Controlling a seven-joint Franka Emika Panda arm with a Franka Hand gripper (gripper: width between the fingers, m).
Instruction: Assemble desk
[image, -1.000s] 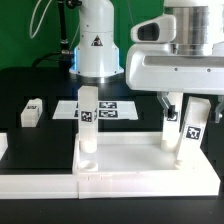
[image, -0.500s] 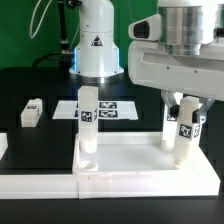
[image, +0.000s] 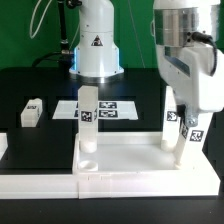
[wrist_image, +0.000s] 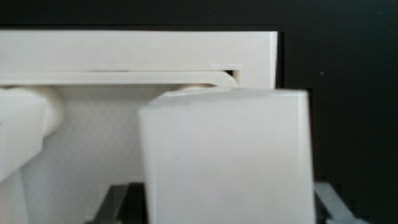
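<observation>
My end effector was closed on a short white leg, which leaned at a slant between its fingers. In the wrist view the dark finger pads lay flush against both sides of the leg, with no gap showing. The foot of that leg sat in the desk top, in the corner directly beneath my end effector, and a black-and-white tag faced the exterior camera just under the fingers.

The desk top lay flat on the black table with its raised rim upward, stretching away from my end effector toward the exterior view's left. A second leg stood upright in it at the corner well apart from my end effector on that side, also carrying a tag.

Farther from my end effector in the same direction, a third leg lay on its side on the table, clear of the desk top. The marker board lay flat on the table beyond the desk top, behind the second leg as the exterior view showed them.
</observation>
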